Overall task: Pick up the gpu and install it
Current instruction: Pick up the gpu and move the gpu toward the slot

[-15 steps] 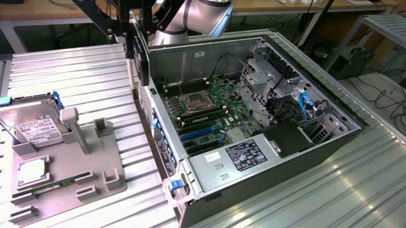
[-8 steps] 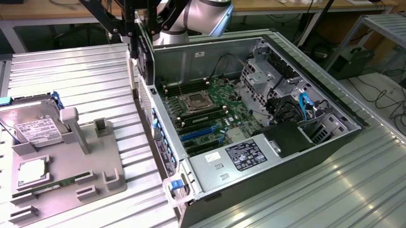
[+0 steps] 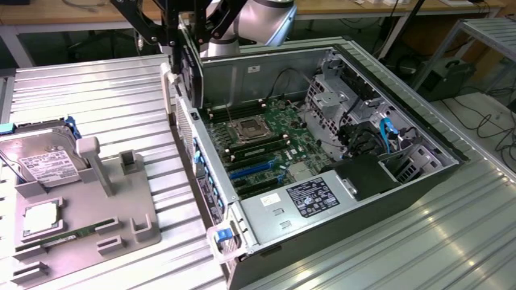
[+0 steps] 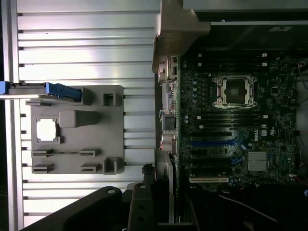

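The gpu hangs upright as a thin dark card with a pale end bracket, and my gripper is shut on its upper edge. It hovers over the rear wall of the open computer case, at the exterior view's upper left of the case. Below and to the exterior view's right of it lies the motherboard with its blue expansion slots. The wrist view looks down past my gripper along the edge-on gpu, with the blue slot on the board beneath.
A grey fixture tray on the ribbed metal table holds a silver hard drive, a processor chip and a memory stick. Inside the case are a power supply, drive cages and cables.
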`<move>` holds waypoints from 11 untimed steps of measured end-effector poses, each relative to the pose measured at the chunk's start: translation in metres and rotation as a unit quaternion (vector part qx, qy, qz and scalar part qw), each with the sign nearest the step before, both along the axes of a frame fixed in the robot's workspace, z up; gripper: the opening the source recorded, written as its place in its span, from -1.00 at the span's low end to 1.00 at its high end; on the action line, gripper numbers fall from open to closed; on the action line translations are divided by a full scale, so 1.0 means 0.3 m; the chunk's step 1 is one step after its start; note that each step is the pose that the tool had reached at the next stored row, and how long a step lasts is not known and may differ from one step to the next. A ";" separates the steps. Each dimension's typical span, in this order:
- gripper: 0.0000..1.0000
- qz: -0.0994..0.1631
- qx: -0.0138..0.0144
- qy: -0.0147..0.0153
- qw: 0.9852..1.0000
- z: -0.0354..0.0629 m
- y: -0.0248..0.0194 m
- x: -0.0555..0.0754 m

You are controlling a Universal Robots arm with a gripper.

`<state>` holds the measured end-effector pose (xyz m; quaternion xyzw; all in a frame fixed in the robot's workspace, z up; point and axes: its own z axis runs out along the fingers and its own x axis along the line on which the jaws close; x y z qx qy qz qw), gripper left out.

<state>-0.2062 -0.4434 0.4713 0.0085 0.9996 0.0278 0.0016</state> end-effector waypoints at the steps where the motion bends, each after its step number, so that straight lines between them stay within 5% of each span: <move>1: -0.44 0.000 0.000 0.000 1.000 0.000 0.000 0.003; 11: -0.44 0.000 0.000 0.000 1.000 -0.004 0.000 0.037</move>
